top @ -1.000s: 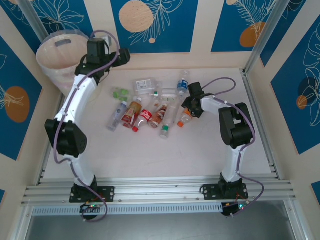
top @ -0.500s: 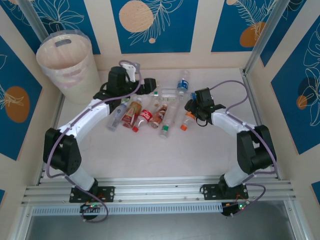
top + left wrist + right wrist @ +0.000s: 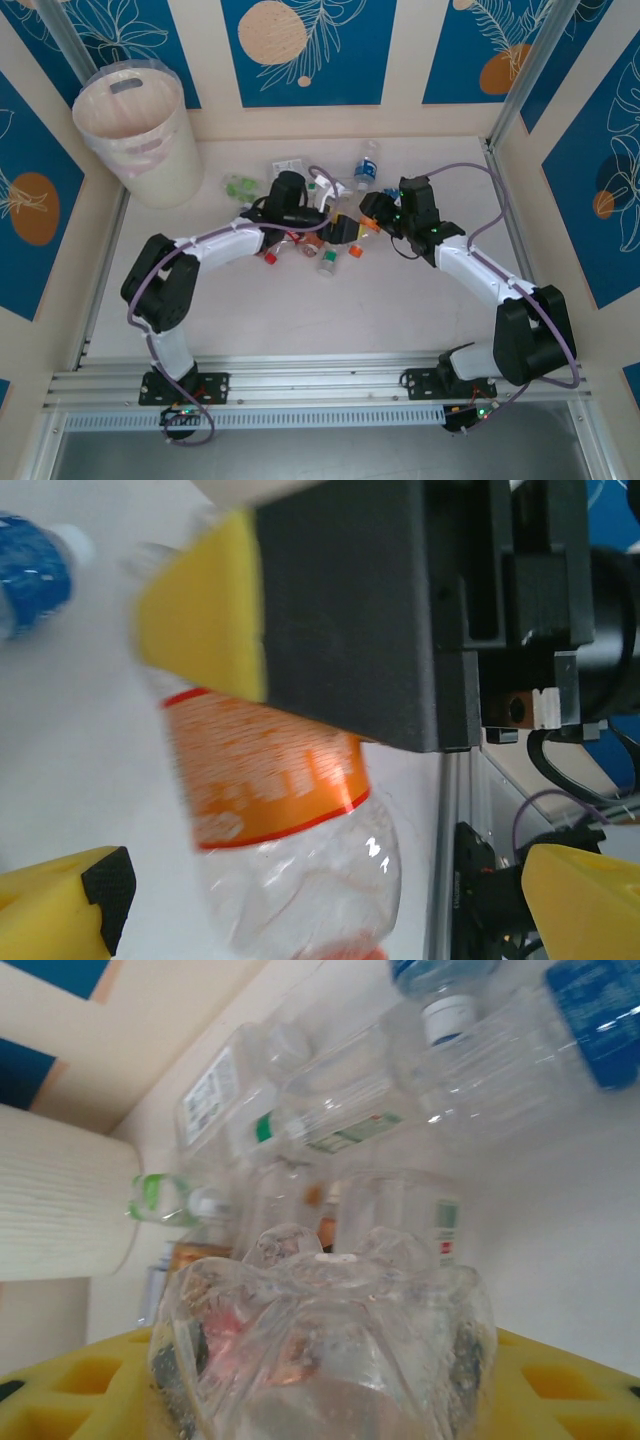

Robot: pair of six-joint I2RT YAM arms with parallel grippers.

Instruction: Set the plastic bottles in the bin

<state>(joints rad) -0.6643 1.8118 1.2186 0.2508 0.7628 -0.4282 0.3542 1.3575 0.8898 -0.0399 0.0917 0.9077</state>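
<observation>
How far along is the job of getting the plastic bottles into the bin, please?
Done: nothing I can confirm; the contents of the bin are unclear from above. In hand: the right end effector is shut on an orange-labelled bottle, with the open left end effector close by. Left: that bottle and the cluster on the table, including a blue-labelled bottle and a green-labelled bottle.

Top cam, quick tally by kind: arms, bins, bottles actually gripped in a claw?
Arms: 2, left arm and right arm
Bin: 1
Bottles gripped: 1, the orange-label bottle in the right claw; left claw is open
Total: 4
The loose bottles on the table overlap too much to count.
</observation>
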